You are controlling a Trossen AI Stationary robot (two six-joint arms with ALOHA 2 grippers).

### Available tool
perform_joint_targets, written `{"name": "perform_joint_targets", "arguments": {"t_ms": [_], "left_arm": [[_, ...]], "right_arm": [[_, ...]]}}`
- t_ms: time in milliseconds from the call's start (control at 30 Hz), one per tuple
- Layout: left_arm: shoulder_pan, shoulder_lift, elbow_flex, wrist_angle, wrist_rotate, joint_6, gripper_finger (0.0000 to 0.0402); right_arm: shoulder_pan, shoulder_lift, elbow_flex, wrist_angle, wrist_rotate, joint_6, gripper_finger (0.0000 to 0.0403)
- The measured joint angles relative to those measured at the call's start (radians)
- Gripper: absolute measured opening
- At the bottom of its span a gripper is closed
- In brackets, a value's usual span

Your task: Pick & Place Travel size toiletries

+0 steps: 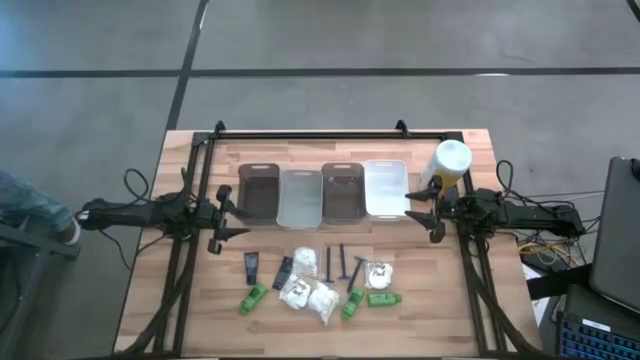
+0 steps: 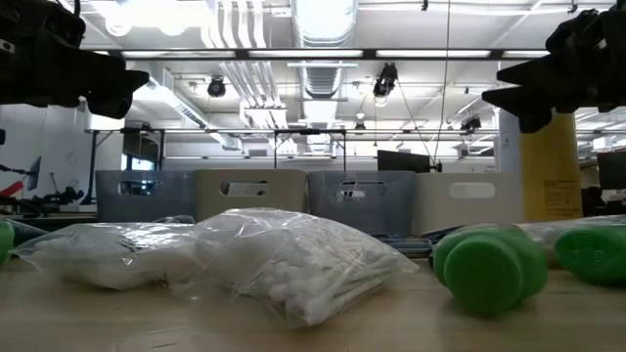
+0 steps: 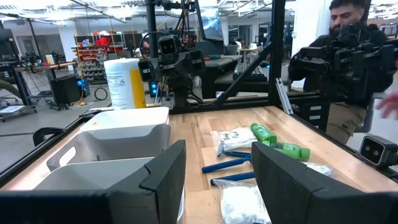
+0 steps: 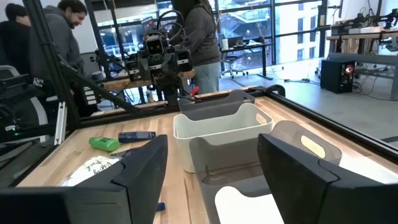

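Note:
The toiletries lie loose on the near half of the table: black tubes (image 1: 251, 266), green bottles (image 1: 253, 298) (image 1: 383, 298), blue razors (image 1: 343, 262) and white wrapped packets (image 1: 323, 300). In the low view a packet (image 2: 293, 264) and a green bottle (image 2: 489, 269) lie close to the camera. My left gripper (image 1: 225, 217) (image 3: 217, 180) hovers open over the table's left side, beside the bin row. My right gripper (image 1: 427, 212) (image 4: 211, 171) hovers open at the right end of the row. Neither is near the toiletries.
Four rectangular bins (image 1: 259, 192) (image 1: 299, 197) (image 1: 341, 192) (image 1: 385, 187) stand in a row across the table's middle. A yellow canister with a white lid (image 1: 447, 165) stands at the far right. A black frame (image 1: 310, 132) rims the far edge. People (image 3: 348, 62) (image 4: 199, 37) are beyond the table.

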Motion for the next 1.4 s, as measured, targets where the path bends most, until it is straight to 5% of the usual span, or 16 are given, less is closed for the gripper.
{"name": "perform_joint_targets", "arguments": {"t_ms": [167,467,867,1167,1400], "left_arm": [[0.0,0.0,0.0,0.0,-0.002,0.005,0.0188],[0.001,0.0,-0.001,0.095,-0.172,0.068,0.0188],[0.001,0.0,-0.001,0.395,-0.177,-0.736,0.0188],[0.001,0.004,-0.001,0.359,-0.274,-0.678,0.0188],[0.001,0.008,-0.001,0.282,-0.284,-0.692,0.0188]], "right_arm": [[0.0,0.0,0.0,0.0,0.0,0.0,0.0268],[-0.001,0.0,0.0,0.112,0.001,-0.017,0.0297],[0.0,0.006,0.0,0.463,-0.001,0.551,0.0335],[0.014,0.042,0.001,0.534,0.042,0.811,0.0358],[0.18,0.318,0.056,0.525,-0.058,0.97,0.0344]]}}
